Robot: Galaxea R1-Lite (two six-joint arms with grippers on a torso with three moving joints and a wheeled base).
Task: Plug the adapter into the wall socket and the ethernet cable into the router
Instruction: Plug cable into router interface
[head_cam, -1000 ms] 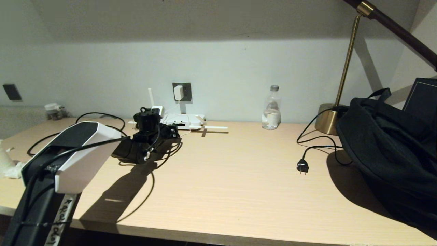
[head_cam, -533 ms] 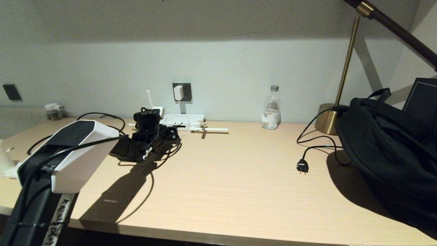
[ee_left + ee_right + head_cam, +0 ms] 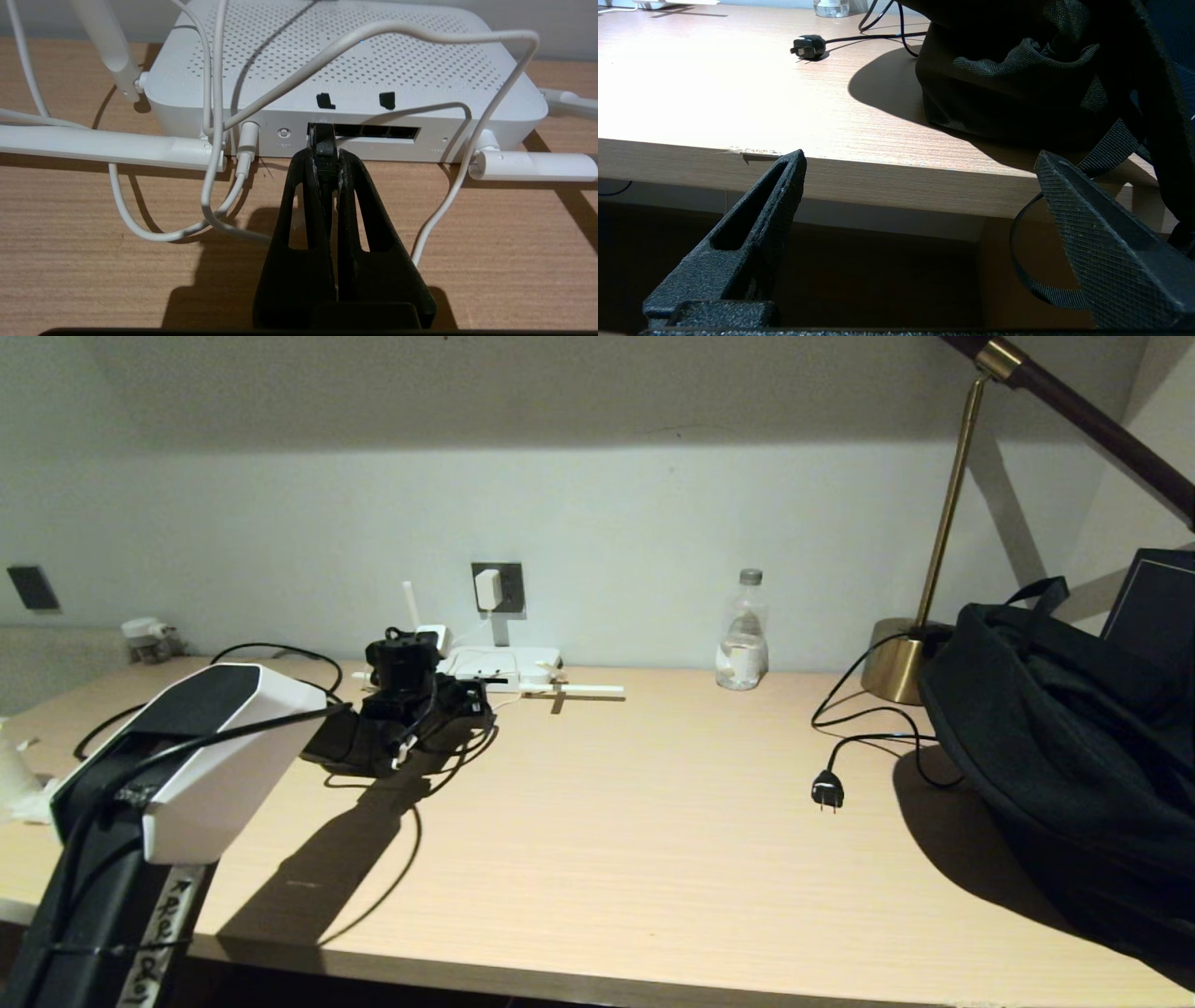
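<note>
One step done, judging by the adapter [image 3: 486, 589] seated in the wall socket [image 3: 510, 578]; second in hand. Left gripper [image 3: 325, 154] clamped tight on the ethernet cable [image 3: 324, 144] plug, tip at the leftmost slot of the router [image 3: 345, 70] port row, not visibly seated. Next: straight level push, then release. Right gripper [image 3: 920, 186] parked below the desk [image 3: 738, 107] edge, jaws wide apart, empty.

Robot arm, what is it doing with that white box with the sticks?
The left gripper is shut on the ethernet cable and holds its black plug at the end slot of the port row on the router. The adapter already sits in the wall socket. The right gripper hangs open below the desk's front edge, near a black bag, doing nothing.
</note>
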